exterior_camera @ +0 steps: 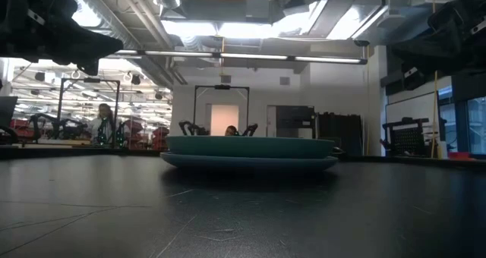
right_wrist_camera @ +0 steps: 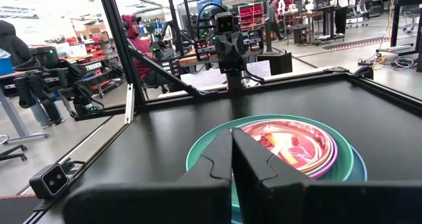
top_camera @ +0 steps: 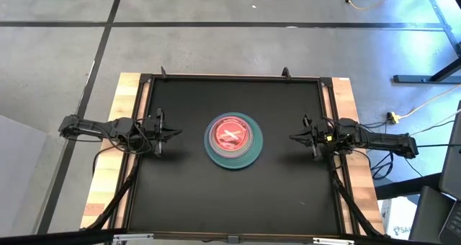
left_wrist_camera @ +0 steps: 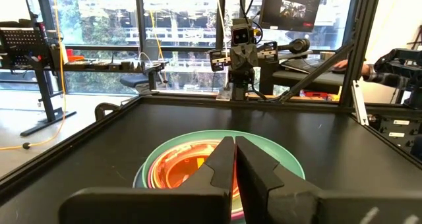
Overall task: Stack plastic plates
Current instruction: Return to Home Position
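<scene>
You see the plates [top_camera: 232, 140] nested in one stack at the middle of the table [top_camera: 216, 202], a red one on top. Your left gripper [top_camera: 171, 132] and right gripper [top_camera: 295, 137] hang either side, well apart from it, jaws pressed together, empty.

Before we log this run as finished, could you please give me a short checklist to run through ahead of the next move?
1. Plates gathered in one stack mid-table: ok.
2. Stack sits level on the table: ok.
3. Left hand clear of the stack, near the left edge: ok.
4. Right hand clear, near the right edge: ok.
5. Both hands shut and empty: ok.
6. Order of plates under the red top plate: cannot tell.
</scene>
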